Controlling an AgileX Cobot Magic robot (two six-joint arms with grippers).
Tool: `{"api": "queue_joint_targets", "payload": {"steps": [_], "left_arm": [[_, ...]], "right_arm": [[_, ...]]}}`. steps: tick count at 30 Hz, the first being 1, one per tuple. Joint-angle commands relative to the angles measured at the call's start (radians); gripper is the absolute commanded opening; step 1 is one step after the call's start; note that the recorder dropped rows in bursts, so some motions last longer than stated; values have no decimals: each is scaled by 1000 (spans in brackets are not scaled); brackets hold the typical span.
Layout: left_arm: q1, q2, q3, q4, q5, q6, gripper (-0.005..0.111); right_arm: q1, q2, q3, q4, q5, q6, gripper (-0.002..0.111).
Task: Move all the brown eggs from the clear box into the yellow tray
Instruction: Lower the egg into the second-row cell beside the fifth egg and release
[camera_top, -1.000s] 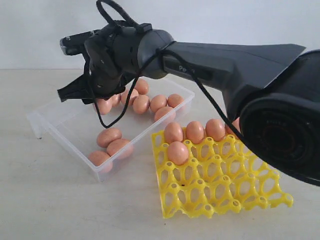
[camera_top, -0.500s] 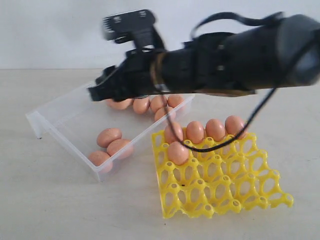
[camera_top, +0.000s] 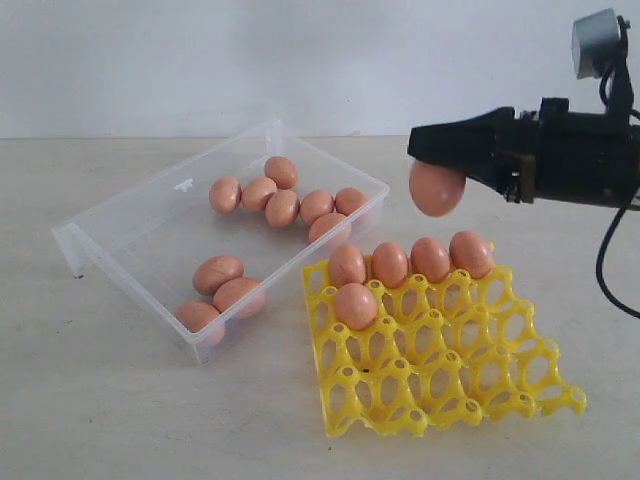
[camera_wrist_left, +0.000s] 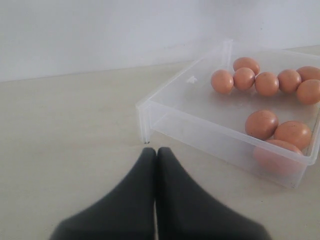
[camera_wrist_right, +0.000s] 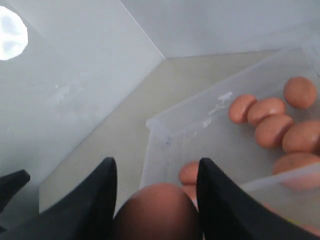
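Clamped in the right gripper (camera_top: 432, 165), jaws spread on its sides: one of the brown eggs (camera_top: 437, 188), long axis roughly upright, most of the shell hanging below the fingers. Hovering at upper right of the exterior frame, above and a little behind the back row of the yellow tray (camera_top: 505, 405).

From the claw, down and toward the frame's bottom edge to reach a free cup. Back row already filled with four eggs, and one egg at the left end of the second row. Right beside that one, an open cup, then bare lattice through to the lower right. Probably best lowered with the long axis upright, clear of the seated eggs' tops and the raised posts.

Open tabletop right of and below the tray. At left, right beside the tray's upper left corner, the clear box (camera_top: 130, 225), with a bunch of eggs by its far wall and three in its near corner.

Left gripper (camera_wrist_left: 156, 156) pressed together on nothing, near the box's outer corner, seemingly the farther arm from the tray.
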Motion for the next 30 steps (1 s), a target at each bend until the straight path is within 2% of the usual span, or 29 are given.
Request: {"api": "queue_joint_targets", "payload": {"steps": [1,4,10,15,18,21,24,30], "left_arm": [[3,-2,-1,2,-5,0,-4],[3,-2,-1,2,-5,0,-4],[3,-2,-1,2,-5,0,-4],[3,-2,-1,2,-5,0,-4],[3,-2,-1,2,-5,0,-4],[3,-2,-1,2,-5,0,-4],[3,-2,-1,2,-5,0,-4],[3,-2,-1,2,-3,0,-4]], "right_arm": [[-3,-11,39,-80,-7,-57,0],[33,-11,73,-88,88,-126,0],[148,-11,112,-79,427,-261,0],[222,-11,112,23,477,-425,0],[247,-9,112,169,534,-554,0],[247,12,112,302,496,-684,0],[247,40,110,384,498,-709,0],[247,72,110,356,488,-697,0]]}}
